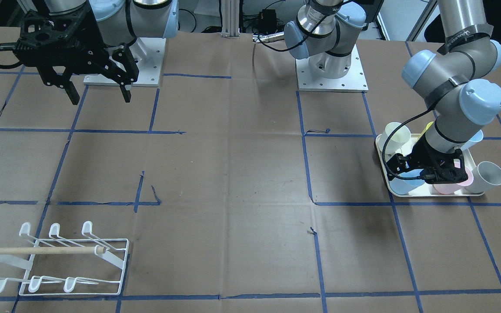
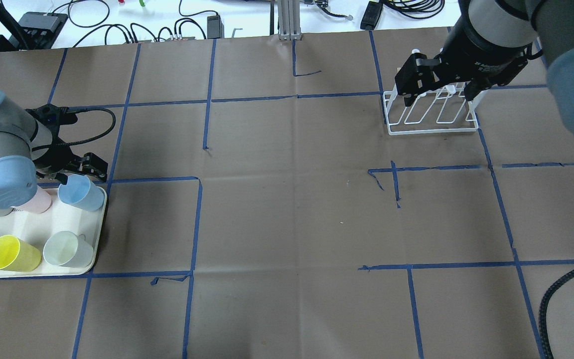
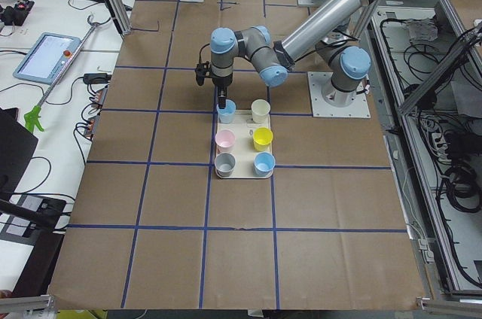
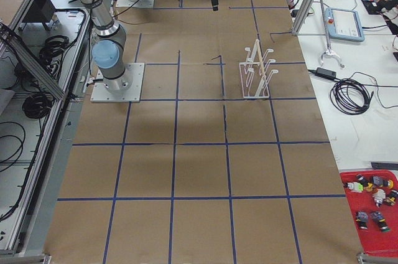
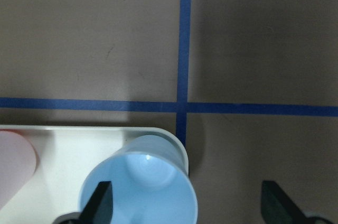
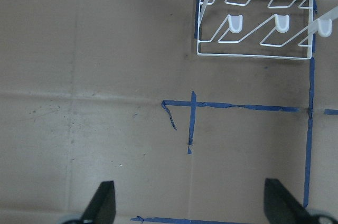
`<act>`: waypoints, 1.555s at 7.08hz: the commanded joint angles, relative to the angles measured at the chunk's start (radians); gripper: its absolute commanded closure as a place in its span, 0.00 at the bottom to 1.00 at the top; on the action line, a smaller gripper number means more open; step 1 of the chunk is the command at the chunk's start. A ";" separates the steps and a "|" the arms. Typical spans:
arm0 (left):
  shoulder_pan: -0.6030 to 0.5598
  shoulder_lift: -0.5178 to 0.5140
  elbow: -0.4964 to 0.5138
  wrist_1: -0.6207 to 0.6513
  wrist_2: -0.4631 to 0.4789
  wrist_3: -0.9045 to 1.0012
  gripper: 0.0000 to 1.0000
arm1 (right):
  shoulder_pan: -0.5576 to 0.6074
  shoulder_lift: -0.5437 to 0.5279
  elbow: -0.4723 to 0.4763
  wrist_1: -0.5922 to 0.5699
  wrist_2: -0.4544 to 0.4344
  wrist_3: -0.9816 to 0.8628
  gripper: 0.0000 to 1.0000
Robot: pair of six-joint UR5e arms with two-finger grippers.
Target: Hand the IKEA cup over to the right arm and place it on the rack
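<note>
A light blue cup (image 5: 142,192) stands upright at the corner of the cream tray (image 2: 43,273); it also shows in the overhead view (image 2: 85,192). My left gripper (image 5: 190,205) is open just above it. One finger is over the cup's rim and the other is out past the tray's edge. It also shows in the front view (image 1: 429,171). My right gripper (image 1: 99,96) is open and empty, held high. In the overhead view it (image 2: 439,95) hangs over the white wire rack (image 2: 431,119). The rack (image 1: 72,261) holds no cup.
The tray also holds a pink cup (image 2: 38,202), a yellow cup (image 2: 10,253), a pale cup (image 2: 68,249) and another blue one at the view's edge. Brown paper with blue tape lines covers the table. Both arm bases (image 1: 331,71) stand at the robot's side.
</note>
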 commanded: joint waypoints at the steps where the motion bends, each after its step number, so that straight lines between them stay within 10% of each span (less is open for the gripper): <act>1: 0.001 -0.002 -0.051 0.007 0.003 -0.001 0.01 | 0.000 0.000 0.002 0.001 0.000 0.000 0.00; 4: 0.001 -0.003 -0.054 0.008 0.004 0.002 0.11 | 0.000 -0.002 0.005 0.002 0.000 0.000 0.00; 8: 0.002 -0.005 -0.046 -0.002 0.008 -0.001 1.00 | 0.000 -0.002 0.005 0.002 0.002 0.000 0.00; 11: 0.002 0.000 -0.034 -0.007 0.008 -0.002 1.00 | 0.000 0.001 0.008 0.002 0.002 0.000 0.00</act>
